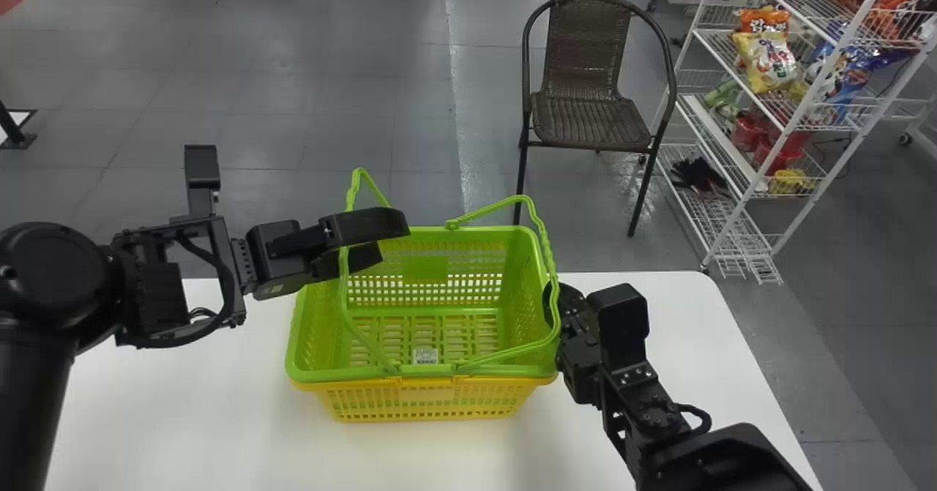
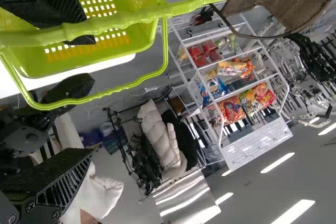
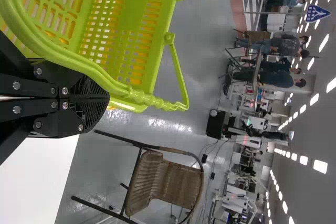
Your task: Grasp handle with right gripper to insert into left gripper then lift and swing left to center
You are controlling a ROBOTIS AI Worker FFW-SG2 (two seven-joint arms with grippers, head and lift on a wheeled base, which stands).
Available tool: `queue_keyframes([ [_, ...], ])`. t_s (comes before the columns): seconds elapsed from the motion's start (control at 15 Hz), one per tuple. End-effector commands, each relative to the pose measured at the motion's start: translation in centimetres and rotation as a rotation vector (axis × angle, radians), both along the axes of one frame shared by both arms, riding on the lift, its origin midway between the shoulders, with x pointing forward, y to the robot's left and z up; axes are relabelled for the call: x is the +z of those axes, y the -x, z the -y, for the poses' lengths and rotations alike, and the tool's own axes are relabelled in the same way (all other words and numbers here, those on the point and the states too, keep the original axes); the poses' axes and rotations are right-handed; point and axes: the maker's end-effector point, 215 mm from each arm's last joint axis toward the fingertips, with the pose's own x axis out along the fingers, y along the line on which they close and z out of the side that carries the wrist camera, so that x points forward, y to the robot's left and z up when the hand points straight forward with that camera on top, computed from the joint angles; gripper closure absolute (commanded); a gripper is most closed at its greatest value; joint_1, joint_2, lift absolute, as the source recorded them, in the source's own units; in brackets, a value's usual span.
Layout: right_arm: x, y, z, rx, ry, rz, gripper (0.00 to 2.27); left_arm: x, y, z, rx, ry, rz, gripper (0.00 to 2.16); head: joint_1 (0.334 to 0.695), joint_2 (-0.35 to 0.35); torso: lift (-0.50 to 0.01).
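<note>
At basket [image 1: 351, 374], left pincer [image 1: 394, 238] open; right pincer [image 1: 547, 305] shut.

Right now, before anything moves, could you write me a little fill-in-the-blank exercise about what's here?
1. The green basket is stacked on a basket coloured ____.
2. Both baskets stand on a table whose top is ____.
3. The right gripper's fingers are shut, while the left gripper's fingers are ____.
4. Beyond the table, beside the snack shelves, stands a brown woven ____.

Missing words, in order: yellow; white; open; chair.
</note>
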Motion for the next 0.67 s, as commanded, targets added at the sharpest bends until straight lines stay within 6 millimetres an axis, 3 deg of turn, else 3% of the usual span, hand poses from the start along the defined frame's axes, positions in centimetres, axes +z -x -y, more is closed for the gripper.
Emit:
queue_keyframes([
  [0.0,0.0,0.1,-0.7,0.009,-0.002,-0.002,2.12,-0.2,-1.0,0.4,0.008,-0.007,0.017,0.07,0.695,-0.084,0.0],
  [0.27,0.3,0.1,-1.6,0.02,-0.001,-0.001,2.12,-0.4,-2.7,1.0,0.022,-0.004,0.029,0.07,0.695,-0.079,0.0],
  [0.6,0.8,0.2,-3.0,0.04,0.001,0.004,2.12,0.0,-2.7,1.8,0.002,-0.011,0.038,0.07,0.695,-0.075,0.0],
])
